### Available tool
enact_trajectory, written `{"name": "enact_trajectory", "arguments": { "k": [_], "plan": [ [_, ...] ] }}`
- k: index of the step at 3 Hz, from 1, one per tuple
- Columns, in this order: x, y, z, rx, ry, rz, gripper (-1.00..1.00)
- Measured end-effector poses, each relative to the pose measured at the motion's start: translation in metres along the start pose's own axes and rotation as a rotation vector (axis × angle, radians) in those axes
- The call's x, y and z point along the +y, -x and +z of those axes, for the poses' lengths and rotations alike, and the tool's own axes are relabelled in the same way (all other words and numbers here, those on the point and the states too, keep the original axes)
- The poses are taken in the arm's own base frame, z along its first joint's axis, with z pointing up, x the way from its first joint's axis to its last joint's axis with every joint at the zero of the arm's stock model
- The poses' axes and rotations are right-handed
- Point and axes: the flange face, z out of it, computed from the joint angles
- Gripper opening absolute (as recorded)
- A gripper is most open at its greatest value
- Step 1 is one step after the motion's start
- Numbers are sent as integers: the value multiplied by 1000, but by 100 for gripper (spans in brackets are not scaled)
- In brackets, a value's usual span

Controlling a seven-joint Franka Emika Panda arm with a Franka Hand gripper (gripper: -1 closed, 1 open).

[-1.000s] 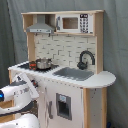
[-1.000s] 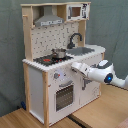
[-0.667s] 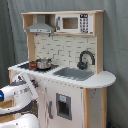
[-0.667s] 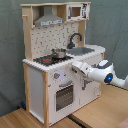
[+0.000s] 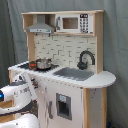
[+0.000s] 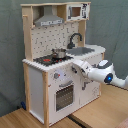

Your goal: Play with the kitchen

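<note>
Gripper (image 6: 75, 64) sits right at the kitchen (image 6: 50, 75) front panel, at the knob strip just under the counter edge; whether its fingers are open or closed can't be told from either view. Second exterior view shows the arm (image 6: 102, 72) reaching in from the second exterior view's right, its tip against or just off the panel above the oven door (image 6: 64, 95). First exterior view shows the arm (image 5: 17, 94) low at the first exterior view's left, in front of the kitchen's stove end.

Likely step: working a knob or the oven door. To do it well: keep the approach square to the panel, light contact only, since the toy looks light and could slide or tip if pushed hard. If it's a knob, rotate about the knob's axis without side load. If it's the door, pull along the hinge arc, not straight out.

Kitchen stands upright on the wood tabletop (image 6: 30, 120), grey curtain (image 5: 10, 30) behind. Pot (image 6: 59, 53) on the hob, just above and behind the gripper, not touching. Sink (image 5: 74, 74) and faucet (image 5: 85, 57) further along the counter, well apart from the gripper
</note>
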Motion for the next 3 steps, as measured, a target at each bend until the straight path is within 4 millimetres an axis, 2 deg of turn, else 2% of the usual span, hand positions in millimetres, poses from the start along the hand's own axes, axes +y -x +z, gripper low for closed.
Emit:
{"name": "enact_trajectory", "arguments": {
  "k": [1, 2, 3],
  "plan": [
    [0, -1, 0, 1, 0, 0, 100],
    [-6, -12, -29, 38, -2, -25, 100],
    [-3, -9, -46, 22, 24, -91, 100]
  ]
}}
